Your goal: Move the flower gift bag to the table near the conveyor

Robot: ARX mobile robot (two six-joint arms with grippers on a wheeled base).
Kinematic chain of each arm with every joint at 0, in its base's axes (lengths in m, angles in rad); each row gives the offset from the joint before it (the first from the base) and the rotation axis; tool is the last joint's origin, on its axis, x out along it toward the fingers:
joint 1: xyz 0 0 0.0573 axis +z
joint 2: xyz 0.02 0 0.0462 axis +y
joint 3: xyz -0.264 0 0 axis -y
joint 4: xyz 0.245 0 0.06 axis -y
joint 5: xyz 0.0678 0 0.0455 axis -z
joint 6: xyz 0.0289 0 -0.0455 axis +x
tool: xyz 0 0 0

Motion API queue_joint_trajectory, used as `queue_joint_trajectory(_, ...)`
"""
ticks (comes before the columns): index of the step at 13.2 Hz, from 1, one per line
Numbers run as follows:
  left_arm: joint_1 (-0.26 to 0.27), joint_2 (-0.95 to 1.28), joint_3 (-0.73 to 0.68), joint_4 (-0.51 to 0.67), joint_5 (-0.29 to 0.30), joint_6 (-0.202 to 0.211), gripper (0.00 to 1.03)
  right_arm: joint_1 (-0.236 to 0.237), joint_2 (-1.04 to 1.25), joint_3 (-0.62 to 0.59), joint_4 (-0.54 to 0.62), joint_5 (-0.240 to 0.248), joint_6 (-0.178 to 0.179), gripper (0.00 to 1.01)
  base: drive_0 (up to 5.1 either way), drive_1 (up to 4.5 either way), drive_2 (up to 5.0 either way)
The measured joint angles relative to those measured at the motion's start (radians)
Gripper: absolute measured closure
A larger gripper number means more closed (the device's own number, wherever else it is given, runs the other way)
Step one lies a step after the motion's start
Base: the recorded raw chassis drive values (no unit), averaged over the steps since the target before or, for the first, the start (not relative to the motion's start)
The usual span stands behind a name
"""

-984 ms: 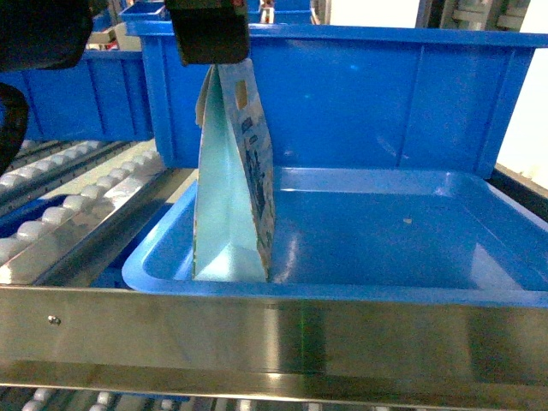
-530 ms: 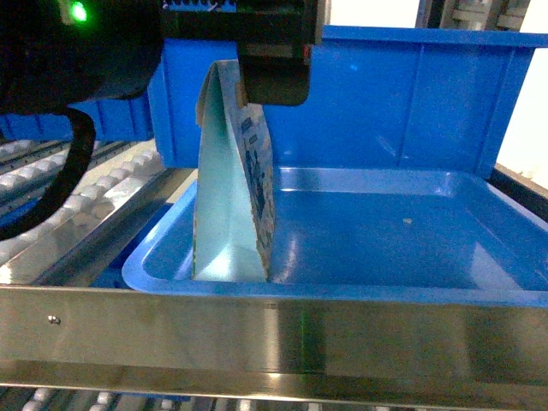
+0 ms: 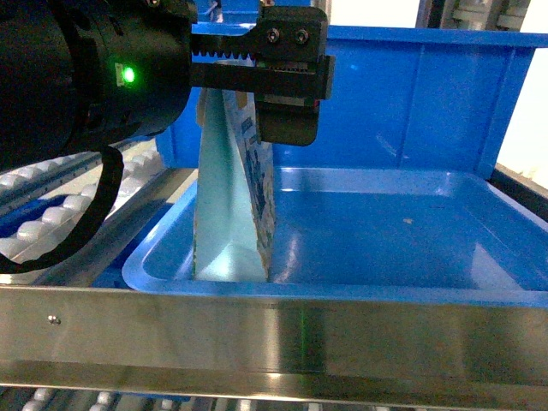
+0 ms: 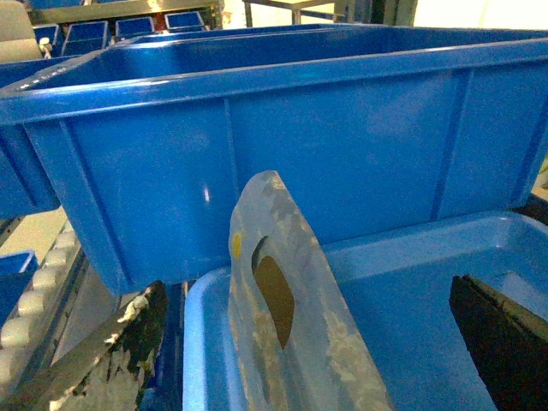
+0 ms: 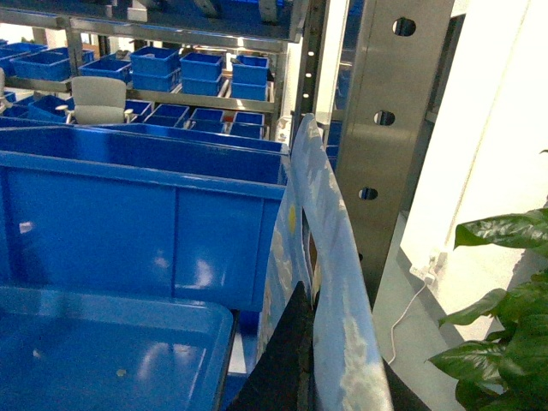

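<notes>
Flower gift bag [image 3: 233, 214]: upright in the shallow blue tray [image 3: 411, 231], near its left end, on the conveyor [image 3: 77, 214].
Left pincer [image 4: 291, 342]: released, jaws spread wide on either side of the bag's top, apart from it.
Right pincer [image 5: 312, 377]: clenched on printed blue paper [image 5: 334, 257]; which item it is, I cannot tell.
Behind the tray: a deep blue bin [image 3: 385, 94].

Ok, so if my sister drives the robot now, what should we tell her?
Left gripper: open, fingers either side of the flower gift bag top, not yet closed.
Right gripper: a similar bag rises between its fingers; grip unclear.
The flower gift bag stands upright in the blue tray on the conveyor.
Done: the reach.
Left: grip, lift, carry to the table, which is out of view.
</notes>
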Motion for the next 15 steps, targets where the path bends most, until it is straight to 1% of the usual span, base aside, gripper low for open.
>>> queue_joint_trajectory(1, -0.002, 0.010, 0.001, 0.000, 0.000, 0.000, 0.09, 0.000, 0.000, 0.000, 0.000, 0.000, 0.000, 0.99, 0.0, 0.00, 0.0)
queue_joint_trajectory(3, -0.003, 0.024, 0.002, -0.006, -0.004, -0.004, 0.30, 0.000, 0.000, 0.000, 0.000, 0.000, 0.000, 0.99, 0.0, 0.00, 0.0)
queue_joint_trajectory(4, -0.003, 0.040, 0.018, -0.004, -0.005, -0.008, 0.47, 0.000, 0.000, 0.000, 0.000, 0.000, 0.000, 0.99, 0.0, 0.00, 0.0)
queue_joint_trajectory(5, -0.010, 0.050, 0.024, -0.008, -0.017, -0.009, 0.84, 0.000, 0.000, 0.000, 0.000, 0.000, 0.000, 0.99, 0.0, 0.00, 0.0)
queue_joint_trajectory(6, -0.013, 0.050, 0.028, -0.008, -0.021, -0.009, 0.95, 0.000, 0.000, 0.000, 0.000, 0.000, 0.000, 0.99, 0.0, 0.00, 0.0)
queue_joint_trajectory(7, -0.014, 0.051, 0.028, -0.009, -0.027, -0.010, 1.01, 0.000, 0.000, 0.000, 0.000, 0.000, 0.000, 0.99, 0.0, 0.00, 0.0)
queue_joint_trajectory(10, -0.017, 0.051, 0.028, 0.002, -0.052, -0.010, 1.01, 0.000, 0.000, 0.000, 0.000, 0.000, 0.000, 0.99, 0.0, 0.00, 0.0)
queue_joint_trajectory(13, -0.006, 0.038, 0.025, 0.042, -0.077, 0.007, 1.01, 0.000, 0.000, 0.000, 0.000, 0.000, 0.000, 0.99, 0.0, 0.00, 0.0)
queue_joint_trajectory(15, 0.014, 0.006, 0.015, 0.084, -0.090, 0.032, 1.01, 0.000, 0.000, 0.000, 0.000, 0.000, 0.000, 0.99, 0.0, 0.00, 0.0)
